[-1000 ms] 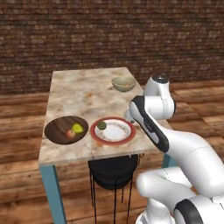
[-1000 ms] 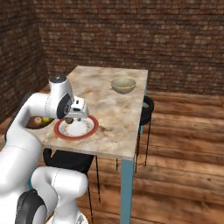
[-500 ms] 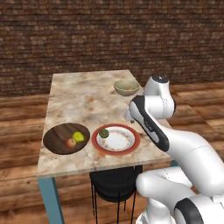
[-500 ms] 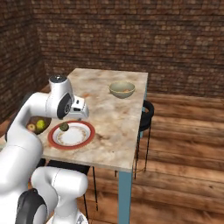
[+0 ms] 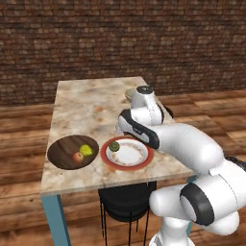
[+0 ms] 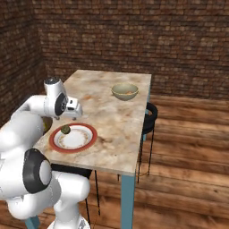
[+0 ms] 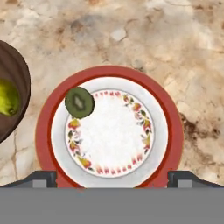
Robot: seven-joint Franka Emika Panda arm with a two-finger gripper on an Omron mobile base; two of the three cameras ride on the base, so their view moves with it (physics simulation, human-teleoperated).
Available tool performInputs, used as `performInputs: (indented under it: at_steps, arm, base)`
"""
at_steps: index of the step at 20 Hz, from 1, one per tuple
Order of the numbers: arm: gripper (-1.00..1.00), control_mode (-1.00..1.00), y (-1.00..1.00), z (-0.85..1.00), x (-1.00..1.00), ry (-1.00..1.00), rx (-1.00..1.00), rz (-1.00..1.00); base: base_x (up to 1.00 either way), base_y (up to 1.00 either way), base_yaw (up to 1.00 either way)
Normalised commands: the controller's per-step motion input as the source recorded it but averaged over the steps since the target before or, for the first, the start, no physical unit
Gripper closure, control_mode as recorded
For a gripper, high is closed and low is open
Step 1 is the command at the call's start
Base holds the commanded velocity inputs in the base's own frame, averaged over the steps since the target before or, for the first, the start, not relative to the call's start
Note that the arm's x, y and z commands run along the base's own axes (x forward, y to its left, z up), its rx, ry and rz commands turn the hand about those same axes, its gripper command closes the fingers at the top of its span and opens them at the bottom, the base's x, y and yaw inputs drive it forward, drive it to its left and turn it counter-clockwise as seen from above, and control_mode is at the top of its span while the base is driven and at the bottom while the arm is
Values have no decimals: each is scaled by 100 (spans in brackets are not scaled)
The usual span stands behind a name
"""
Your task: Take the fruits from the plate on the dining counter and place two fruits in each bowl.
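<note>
A dark brick wall backs the room, with a wooden plank floor under the counter [image 5: 91, 105], a long beige marbled top on blue-teal legs. From the base cameras I see the white arm reaching over the near part of the counter, its hand above the red-rimmed plate [image 7: 173, 131]. In the hand view I look straight down on that plate; the gripper [image 7: 112, 177] is spread wide, its two dark tips showing at the bottom either side of the plate, and it holds nothing. One round dark green fruit [image 7: 79, 102] lies on the plate, on the white part near the rim, on the side toward the wooden bowl [image 5: 60, 153]. That wide dark brown bowl sits just left of the plate at the near left of the counter and holds the red apple [image 5: 77, 156] and the yellow-green fruit [image 5: 86, 150], side by side. The pale bowl [image 6: 125, 92] stands at the far right of the counter, well apart from the plate, with something brownish-orange inside it. A black stool [image 6: 150, 117] stands at the counter's right side.
</note>
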Motion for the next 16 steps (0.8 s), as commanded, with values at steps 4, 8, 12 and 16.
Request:
performInputs:
  at_steps: [4,8,12,16]
  arm:
    - [-100,-100,55,-42,69,8,-4,0]
    - [-100,-100,3,-18,46,4,0,0]
    - [-100,-100,0,-15,31,0,0,0]
    - [-100,-100,0,-16,29,4,0,0]
  base:
    - [0,0,0]
    - [0,0,0]
    - [0,0,0]
    - [0,0,0]
